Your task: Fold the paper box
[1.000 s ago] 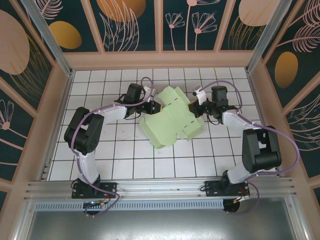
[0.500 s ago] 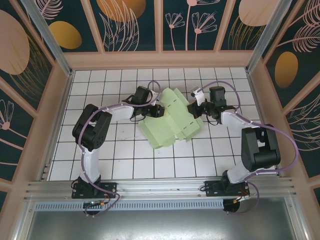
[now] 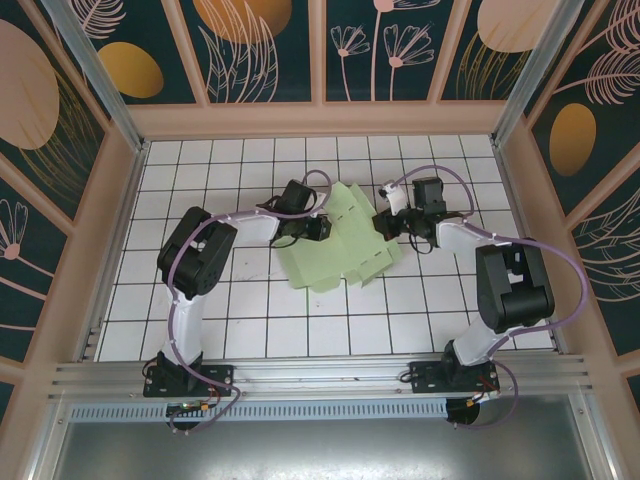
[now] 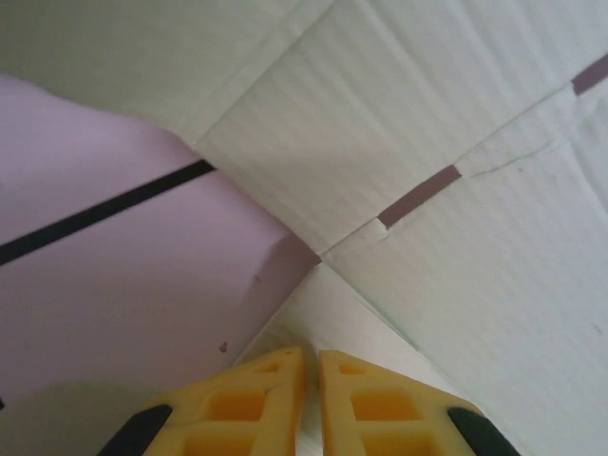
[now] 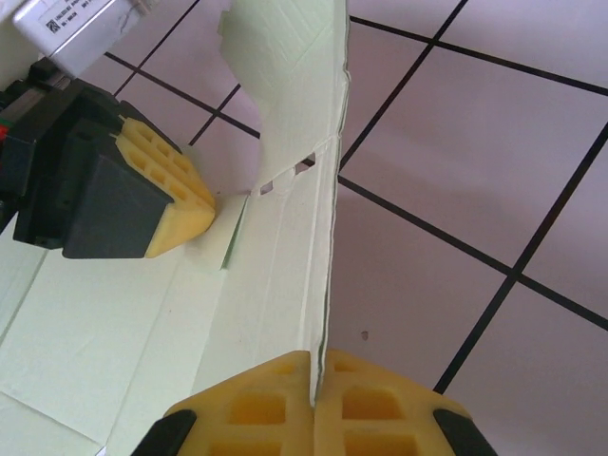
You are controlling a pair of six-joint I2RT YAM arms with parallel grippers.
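The paper box (image 3: 335, 250) was a pale mint-green card sheet, matte and plain, with flaps, crease lines and short slots. It was partly folded and lay between the two pincers, with most of its panels flat. One long edge flap stood upright, pinched edge-on in the closed fingers of the right pincer (image 5: 313, 385) and curling sideways beyond them. The left pincer (image 4: 312, 375), fingers almost together, had its tips against a flat panel just beside that raised flap. Creased panels sloped upward directly ahead of it.
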